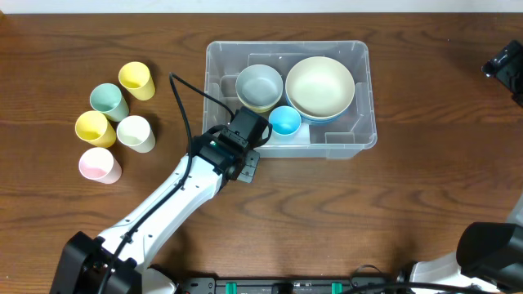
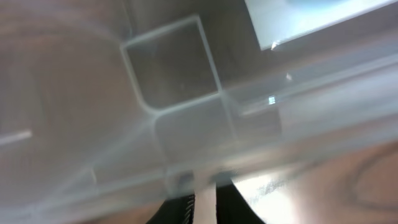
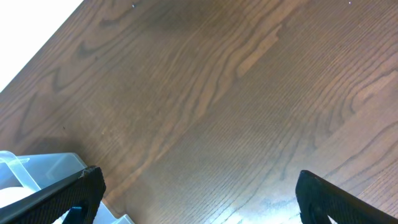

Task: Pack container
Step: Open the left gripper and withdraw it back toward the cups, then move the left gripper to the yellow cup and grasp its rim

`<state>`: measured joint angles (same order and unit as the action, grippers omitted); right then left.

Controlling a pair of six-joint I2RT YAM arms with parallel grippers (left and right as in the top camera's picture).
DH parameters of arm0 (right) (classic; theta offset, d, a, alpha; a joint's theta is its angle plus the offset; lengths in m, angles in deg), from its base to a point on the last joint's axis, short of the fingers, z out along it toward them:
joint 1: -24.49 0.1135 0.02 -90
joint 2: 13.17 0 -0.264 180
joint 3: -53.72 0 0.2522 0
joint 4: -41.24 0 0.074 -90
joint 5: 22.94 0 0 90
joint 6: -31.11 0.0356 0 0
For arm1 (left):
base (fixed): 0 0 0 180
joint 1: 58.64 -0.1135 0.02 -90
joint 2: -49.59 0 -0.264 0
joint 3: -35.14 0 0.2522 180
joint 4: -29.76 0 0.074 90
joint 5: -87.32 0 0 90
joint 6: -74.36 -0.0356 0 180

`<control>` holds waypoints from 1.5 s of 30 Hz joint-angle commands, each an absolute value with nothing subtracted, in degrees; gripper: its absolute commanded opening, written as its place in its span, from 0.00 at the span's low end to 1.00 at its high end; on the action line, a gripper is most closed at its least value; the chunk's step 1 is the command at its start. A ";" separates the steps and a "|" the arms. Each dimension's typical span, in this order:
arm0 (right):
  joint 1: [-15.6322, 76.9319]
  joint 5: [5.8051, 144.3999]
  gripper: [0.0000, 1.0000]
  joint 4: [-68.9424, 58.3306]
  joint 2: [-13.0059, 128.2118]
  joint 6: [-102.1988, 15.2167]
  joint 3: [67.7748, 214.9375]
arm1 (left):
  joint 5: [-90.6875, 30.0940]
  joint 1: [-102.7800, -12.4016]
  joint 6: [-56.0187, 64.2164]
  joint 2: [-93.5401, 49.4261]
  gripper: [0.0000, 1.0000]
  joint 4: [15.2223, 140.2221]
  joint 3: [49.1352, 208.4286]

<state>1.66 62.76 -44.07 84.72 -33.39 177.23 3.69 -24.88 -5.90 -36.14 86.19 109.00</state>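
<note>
The container (image 1: pixel 359 139), a large clear plastic bin, stands at the middle of the table. It holds a grey bowl (image 1: pixel 259 85), a cream bowl (image 1: pixel 319 85) stacked on another bowl, and a small blue cup (image 1: pixel 285 120). My left gripper (image 1: pixel 248 131) is at the container's front-left wall. In the left wrist view its fingers (image 2: pixel 205 194) are nearly together, with the blurred clear rim (image 2: pixel 261 112) running across beyond their tips. My right gripper (image 3: pixel 199 193) is wide open and empty above bare wood, far right of the container (image 3: pixel 37 168).
Several plastic cups stand left of the container: yellow (image 1: pixel 136 80), green (image 1: pixel 108 100), yellow (image 1: pixel 95 128), pale cream (image 1: pixel 136 133) and pink (image 1: pixel 99 165). Part of the right arm (image 1: pixel 502 65) shows at the top right edge. The left arm's cable arcs over the container's left side.
</note>
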 commanded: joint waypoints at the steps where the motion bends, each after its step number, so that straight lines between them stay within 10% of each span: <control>1: 1.57 62.79 0.99 -44.11 85.00 -32.58 177.19 | 0.19 -25.08 -5.24 -33.39 0.24 91.15 114.92; 6: 1.57 62.79 0.99 -44.11 85.00 -32.58 177.19 | -1.07 -25.10 -5.27 -26.79 0.79 97.47 121.28; 10: 1.57 62.79 0.99 -44.11 85.00 -32.58 177.19 | 6.16 -27.09 -5.20 -21.41 1.00 95.83 122.99; 25: 1.57 62.79 0.99 -44.11 85.00 -32.58 177.19 | 13.42 -54.45 -7.65 -35.34 0.98 68.36 122.97; 45: 1.57 62.79 0.99 -44.11 85.00 -32.58 177.19 | 13.26 -57.51 -28.70 -58.88 0.98 46.89 122.97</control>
<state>1.68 62.79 -44.07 84.72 -33.41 177.23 12.74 -56.84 -26.77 -57.65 47.46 122.81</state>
